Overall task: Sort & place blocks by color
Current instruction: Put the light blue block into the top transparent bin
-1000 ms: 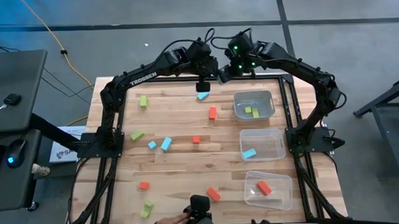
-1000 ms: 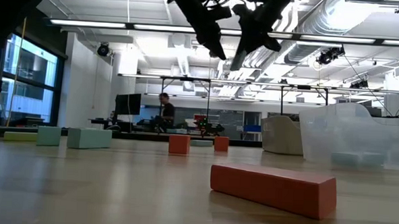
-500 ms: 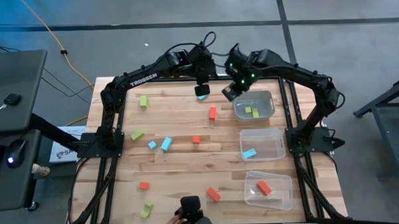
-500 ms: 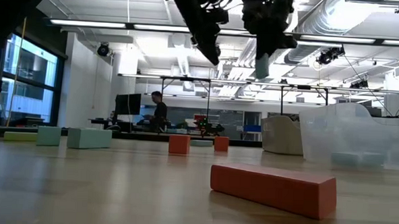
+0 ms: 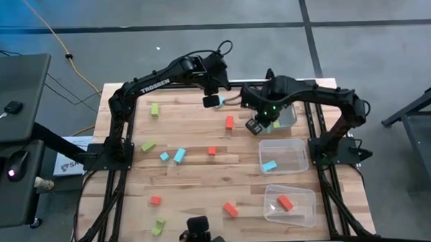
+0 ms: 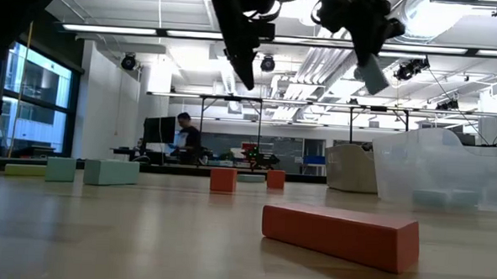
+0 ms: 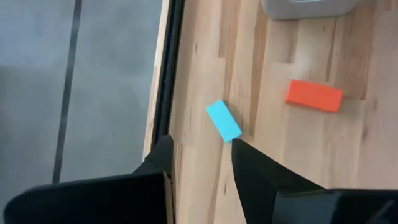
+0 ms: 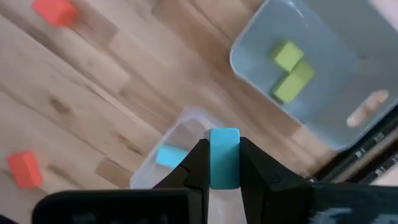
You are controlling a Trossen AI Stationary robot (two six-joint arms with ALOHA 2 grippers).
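Right jaws (image 8: 222, 163) clamped on a light blue block (image 8: 224, 157), short of the middle bin (image 5: 282, 155) at 4 o'clock: early release risks missing. Left jaws (image 7: 200, 151) open over another blue block (image 7: 223, 121).

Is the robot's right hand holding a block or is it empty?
Holding one. In the right wrist view the right tool is shut on a blue block, above the table and bins.

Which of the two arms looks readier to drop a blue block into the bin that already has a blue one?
The right one. Its gripper is shut on a blue block and hangs near the middle bin holding a blue one. The left gripper is open, empty, above a blue block at the table's far edge.
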